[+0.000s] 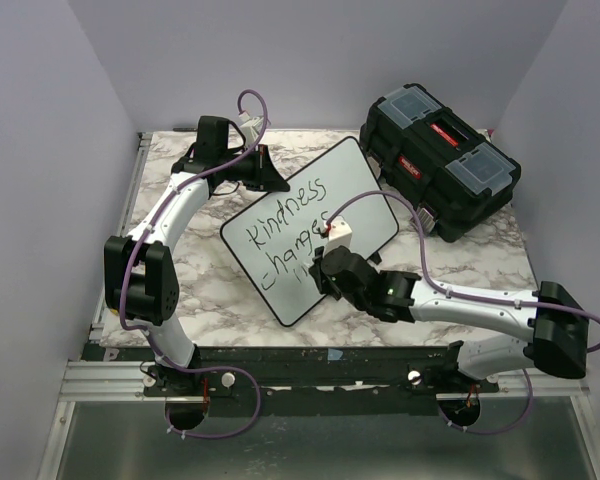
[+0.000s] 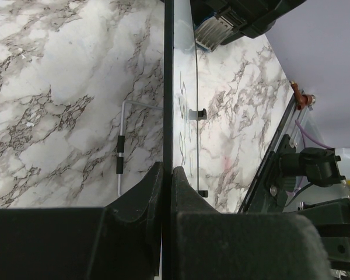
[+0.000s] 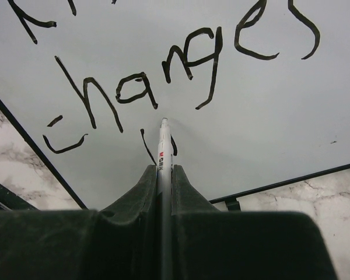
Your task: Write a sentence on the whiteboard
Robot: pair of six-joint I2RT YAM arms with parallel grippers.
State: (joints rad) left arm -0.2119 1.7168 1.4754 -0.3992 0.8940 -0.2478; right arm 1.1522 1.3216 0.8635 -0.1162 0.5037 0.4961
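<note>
Right gripper (image 3: 164,170): clenched on the marker, with a black finger pressed to each side of the barrel.
Marker (image 3: 164,146): slim, round white barrel. It carries a small red mark too small to read. The tip points forward and touches the board just below "changes".
Left gripper (image 2: 167,175): clenched on the whiteboard's frame, one finger on each face, at the board's far-left long edge.
Whiteboard (image 1: 355,190): flat, glossy white rectangle with a thin black frame and rounded corners. Small black feet show in the left wrist view.
Whiteboard position: at the middle of the bench. The long axis runs from the near-left corner toward the far-right corner. It is tipped up, not lying flat.
Sentence (image 1: 285,225): black handwritten marker lettering in thin strokes.
Sentence, readable text: the upper line reads "Kindness" and the second reads "changes". The third line is only a few short strokes beside the marker tip and is not readable.
Sentence direction: the lines follow the board's long axis, rising toward the far-right corner.
Toolbox (image 1: 440,165): black moulded plastic with clear-lidded compartments on top. Its red label strips are too small to read.
Toolbox position: at the far-right corner of the bench, just beside the board's far-right short edge. Contact between the two cannot be told.
Bench (image 1: 195,290): smooth top in a white and grey marble pattern.
Cables (image 1: 250,100): purple, looped along both arms.
</note>
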